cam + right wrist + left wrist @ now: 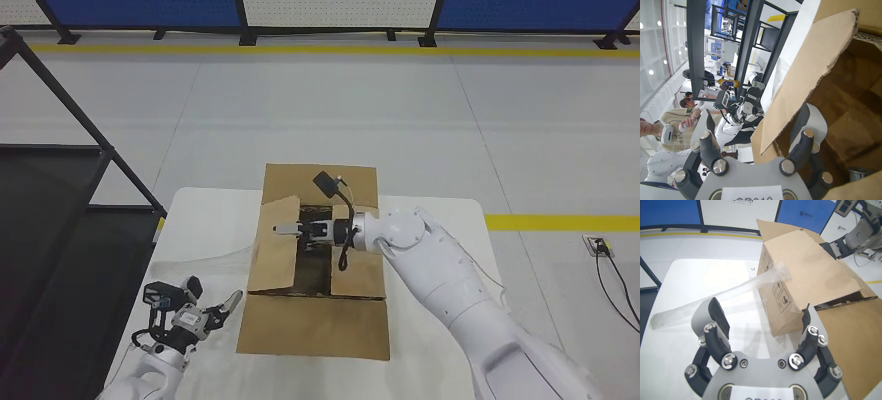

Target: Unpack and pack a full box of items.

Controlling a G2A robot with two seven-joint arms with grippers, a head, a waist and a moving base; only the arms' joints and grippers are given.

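A brown cardboard box (312,325) stands mid-table with its far and near flaps spread outward and its side flaps leaning inward. My right gripper (290,228) is over the box opening, open, and straddles the edge of the raised left flap (810,66), one finger (810,121) inside the box and the other outside. The box interior is dark; a grey cylindrical item (857,172) lies low inside. My left gripper (762,317) hovers open and empty over the table by the box's near left corner (783,306). A strip of clear tape (715,294) runs from the box's side down onto the table.
The white table (200,240) has bare room to the left of the box. A black metal rack (60,250) stands off the table's left side. The box's wide near flap (851,332) lies flat toward the table's front edge.
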